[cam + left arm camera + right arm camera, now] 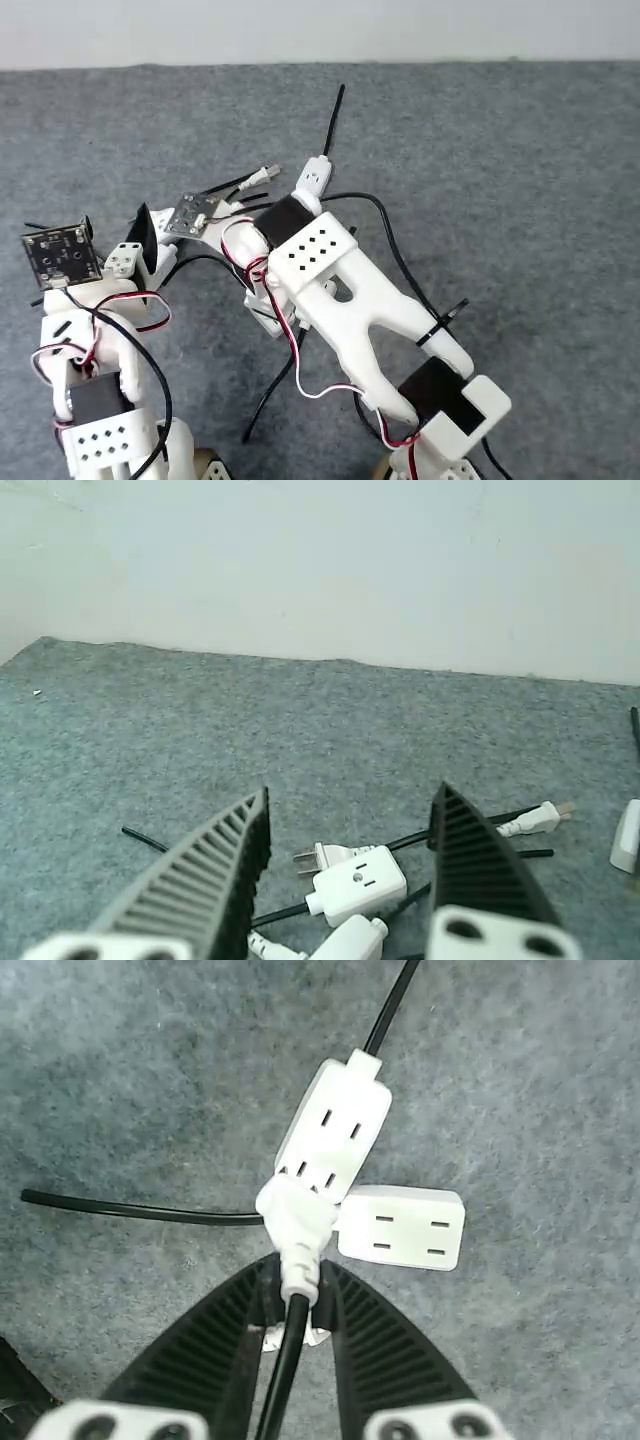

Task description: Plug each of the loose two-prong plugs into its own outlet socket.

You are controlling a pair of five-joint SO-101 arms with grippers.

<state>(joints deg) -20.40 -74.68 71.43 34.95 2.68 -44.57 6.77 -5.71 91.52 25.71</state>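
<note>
Fuzzy grey carpet tabletop (150,730). Ribbed black left claw (350,805) spread wide above a loose, smooth white two-prong plug (358,882). Further right, right claw (297,1265) pinching a white moulded plug (297,1215) above a white oblong outlet strip (335,1135); prongs hidden.

You work in bright, even light on the grey carpet (520,180). The white plug (297,1215) and the outlet block (335,1130) are very bright, yet you can see the slots. Their shadows are weak, soft at the edges, and lie close beside them. The wall (350,560) is evenly lit.
</note>
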